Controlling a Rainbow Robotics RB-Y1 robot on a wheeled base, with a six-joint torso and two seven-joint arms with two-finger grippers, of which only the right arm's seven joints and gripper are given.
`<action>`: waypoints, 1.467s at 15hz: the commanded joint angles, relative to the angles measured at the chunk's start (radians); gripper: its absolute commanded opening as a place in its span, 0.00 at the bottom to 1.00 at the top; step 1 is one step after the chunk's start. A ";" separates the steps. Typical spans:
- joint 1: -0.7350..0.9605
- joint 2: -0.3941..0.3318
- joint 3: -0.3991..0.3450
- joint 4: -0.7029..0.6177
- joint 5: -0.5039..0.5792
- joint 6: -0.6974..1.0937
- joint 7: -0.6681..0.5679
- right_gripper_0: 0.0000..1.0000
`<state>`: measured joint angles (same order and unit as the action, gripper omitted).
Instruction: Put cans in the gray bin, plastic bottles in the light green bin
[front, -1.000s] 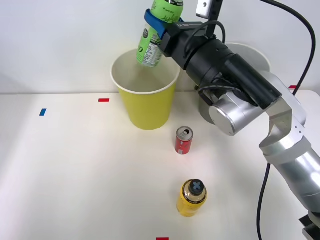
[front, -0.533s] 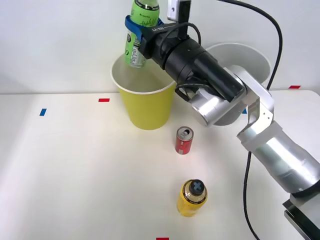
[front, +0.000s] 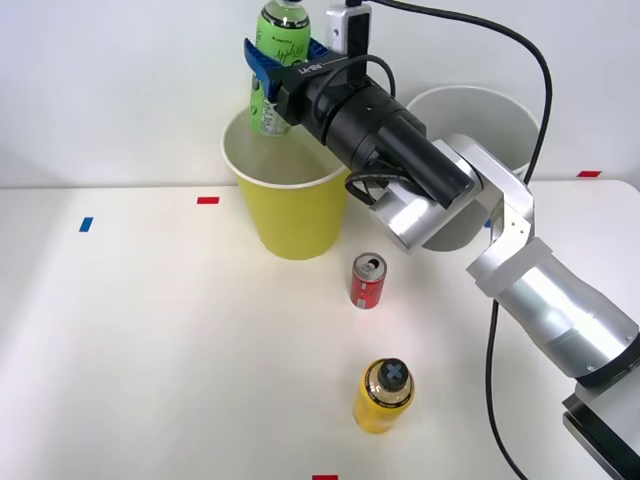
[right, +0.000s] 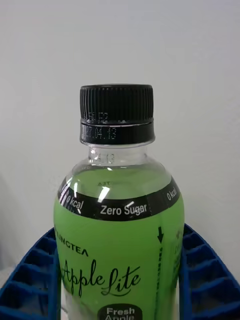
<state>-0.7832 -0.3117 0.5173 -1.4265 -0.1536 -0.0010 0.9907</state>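
The white table (front: 150, 340) carries the light green bin (front: 292, 205) at the back centre and, to its right and partly hidden behind the right arm (front: 480, 230), the gray bin (front: 470, 110). The right gripper (front: 280, 70) is opening around the green plastic bottle (front: 277, 60), its blue ribbed fingers (right: 30, 280) on both sides of the label, with the bottle near upright above the light green bin's open mouth. In front of the bins stand a yellow bottle (front: 384, 397) near the table's front and the small red can (front: 367, 280), upright just in front of the light green bin's right side.
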 joint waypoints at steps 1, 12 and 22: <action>0.001 -0.009 0.001 0.000 0.002 -0.013 0.002 1.00; 0.131 -0.124 -0.054 -0.192 -0.004 -0.100 -0.004 1.00; 0.809 -0.279 -0.381 -0.810 -0.021 -0.102 -0.026 1.00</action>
<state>-0.0847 -0.5707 0.2060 -2.1454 -0.1687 -0.1021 0.9710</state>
